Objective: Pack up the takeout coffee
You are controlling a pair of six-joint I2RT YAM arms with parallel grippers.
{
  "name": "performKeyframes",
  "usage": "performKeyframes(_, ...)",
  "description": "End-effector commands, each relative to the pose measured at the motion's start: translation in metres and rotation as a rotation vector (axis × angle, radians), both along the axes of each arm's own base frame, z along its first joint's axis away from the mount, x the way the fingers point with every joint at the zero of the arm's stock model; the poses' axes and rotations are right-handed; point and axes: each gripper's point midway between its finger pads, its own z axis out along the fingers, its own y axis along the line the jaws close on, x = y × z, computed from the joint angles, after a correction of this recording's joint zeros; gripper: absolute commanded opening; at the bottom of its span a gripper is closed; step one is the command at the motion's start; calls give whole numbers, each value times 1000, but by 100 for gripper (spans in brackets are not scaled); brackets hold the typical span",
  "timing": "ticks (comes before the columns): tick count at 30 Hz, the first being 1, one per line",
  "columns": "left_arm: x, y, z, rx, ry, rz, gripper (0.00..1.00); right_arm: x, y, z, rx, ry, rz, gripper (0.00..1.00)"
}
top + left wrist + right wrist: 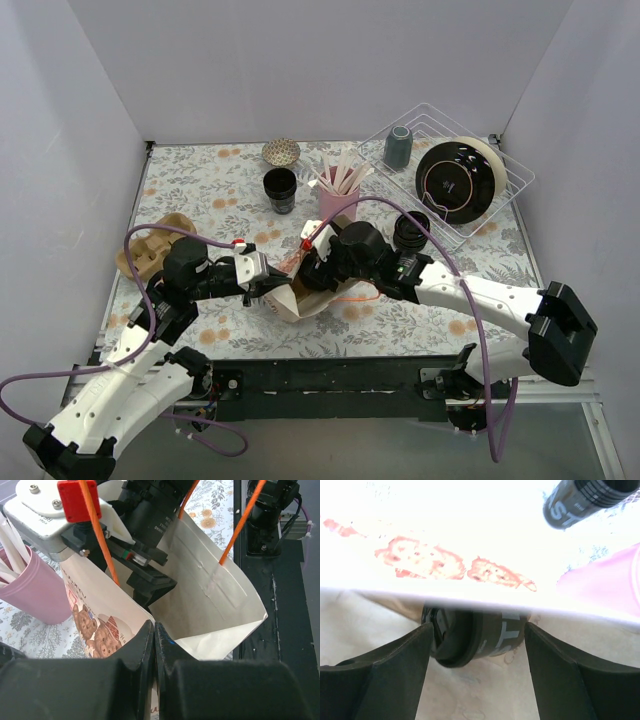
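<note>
The takeout coffee [475,637], a black cup with a glossy lid, lies on its side inside the paper bag [300,298], lid to the left. My right gripper [478,630] reaches into the bag [210,590] and stands open, one finger on each side of the cup, not squeezing it. The bag's printed wall [470,540] hides the cup's upper part. My left gripper [154,630] is shut on the bag's near rim next to the bear print, holding the mouth open. From above, the left gripper [268,290] and right gripper [318,270] meet at the bag.
A pink cup [338,200] of straws stands just behind the bag, a lidless black cup [280,189] further back. A wire rack [500,190] at the back right holds a grey-blue tumbler [397,147] and a black plate [455,180]. A cardboard cup carrier [150,245] lies at the left.
</note>
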Motion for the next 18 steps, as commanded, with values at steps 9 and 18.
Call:
performKeyframes(9,-7,2,-10,-3,47,1,0,34,5,-10,-35,-29,-159,80)
performKeyframes(18,-8,4,-9,-4,48,20,0,18,14,-30,-81,25,-42,71)
